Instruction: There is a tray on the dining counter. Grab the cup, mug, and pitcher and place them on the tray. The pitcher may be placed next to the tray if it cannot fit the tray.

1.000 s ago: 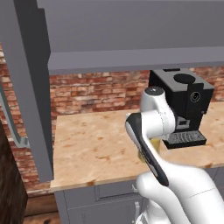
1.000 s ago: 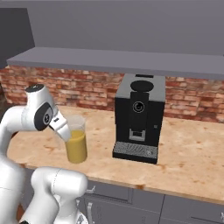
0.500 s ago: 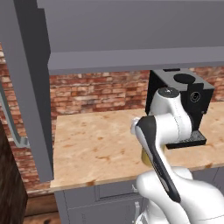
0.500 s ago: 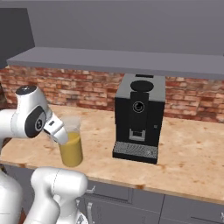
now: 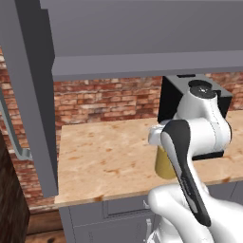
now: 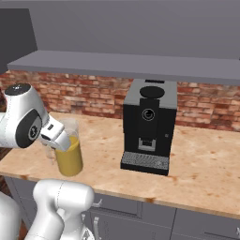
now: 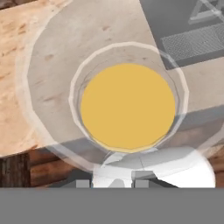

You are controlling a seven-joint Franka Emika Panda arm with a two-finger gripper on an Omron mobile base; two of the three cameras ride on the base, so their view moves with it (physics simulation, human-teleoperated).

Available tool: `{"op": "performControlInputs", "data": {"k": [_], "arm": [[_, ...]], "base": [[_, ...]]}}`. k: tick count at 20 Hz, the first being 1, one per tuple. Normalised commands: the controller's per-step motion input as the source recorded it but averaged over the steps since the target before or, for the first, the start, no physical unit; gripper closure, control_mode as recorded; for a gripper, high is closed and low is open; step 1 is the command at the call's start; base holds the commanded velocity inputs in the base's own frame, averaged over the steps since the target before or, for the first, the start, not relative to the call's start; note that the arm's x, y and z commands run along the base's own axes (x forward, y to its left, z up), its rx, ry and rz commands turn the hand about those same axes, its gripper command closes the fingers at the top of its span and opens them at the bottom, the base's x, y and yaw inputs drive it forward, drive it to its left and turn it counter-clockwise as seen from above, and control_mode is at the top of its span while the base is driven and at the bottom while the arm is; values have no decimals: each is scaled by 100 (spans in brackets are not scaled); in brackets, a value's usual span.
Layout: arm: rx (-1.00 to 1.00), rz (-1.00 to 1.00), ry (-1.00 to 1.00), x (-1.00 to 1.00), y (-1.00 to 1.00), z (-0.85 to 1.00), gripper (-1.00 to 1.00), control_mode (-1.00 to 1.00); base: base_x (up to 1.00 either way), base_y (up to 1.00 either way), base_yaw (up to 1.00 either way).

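Glass pitcher (image 6: 69,154): held left of the coffee machine (image 6: 147,126), near the counter (image 6: 197,164) front edge.
Gripper (image 6: 60,139): clamped on pitcher handle.
Room: bare wood leftward.
Hidden: fingertips unclear.

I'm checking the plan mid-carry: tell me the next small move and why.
Probably raise the pitcher a bit more before carrying it off. The gripper seems clamped at its handle, its base barely clear near the wood counter's front edge, the coffee machine close beside.
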Motion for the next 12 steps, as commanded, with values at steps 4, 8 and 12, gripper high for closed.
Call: {"op": "performControlInputs", "data": {"k": [4,8,12], "arm": [[0,11,0,-42,0,42,100,-100],[0,7,0,-40,-4,32,100,-100],[0,5,-5,-4,-5,23,100,-100]], "base": [[0,0,0],[0,0,0],[0,0,0]]}}
